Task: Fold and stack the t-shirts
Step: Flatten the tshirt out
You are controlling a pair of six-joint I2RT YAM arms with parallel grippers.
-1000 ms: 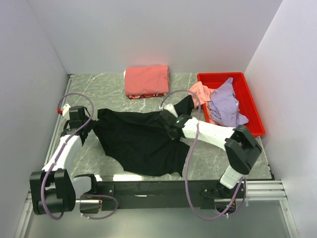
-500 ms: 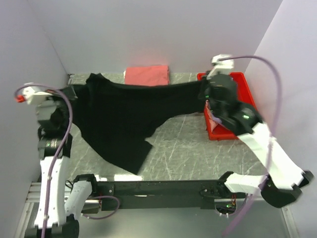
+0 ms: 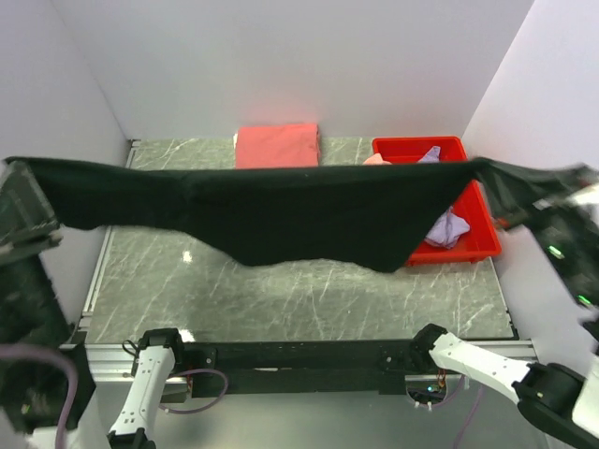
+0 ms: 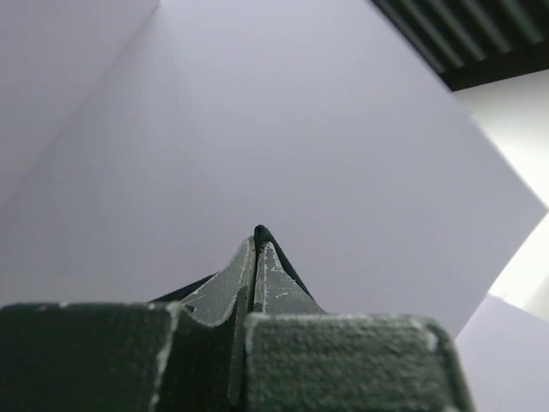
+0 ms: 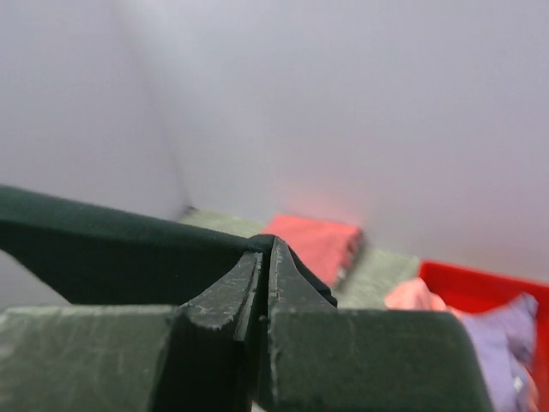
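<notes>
The large black t-shirt (image 3: 281, 210) hangs stretched across the whole workspace, high above the table. My left gripper (image 4: 256, 243) is shut on its left end at the far left edge of the top view. My right gripper (image 5: 266, 251) is shut on its right end (image 5: 103, 245), at the far right of the top view. A folded coral-red t-shirt (image 3: 276, 145) lies at the back of the table; it also shows in the right wrist view (image 5: 317, 240). A pink shirt (image 5: 416, 294) and a lavender shirt (image 3: 447, 224) lie in the red bin (image 3: 482, 234).
The red plastic bin stands at the back right, partly hidden behind the hanging black shirt. White walls close in on the left, back and right. The marble table (image 3: 281, 299) lies below the shirt. A black rail (image 3: 299, 354) runs along the near edge.
Both arms have lifted and spread far apart, raising the black shirt off the table and pulling it taut between them. The shirt now hangs in the air instead of lying crumpled.
</notes>
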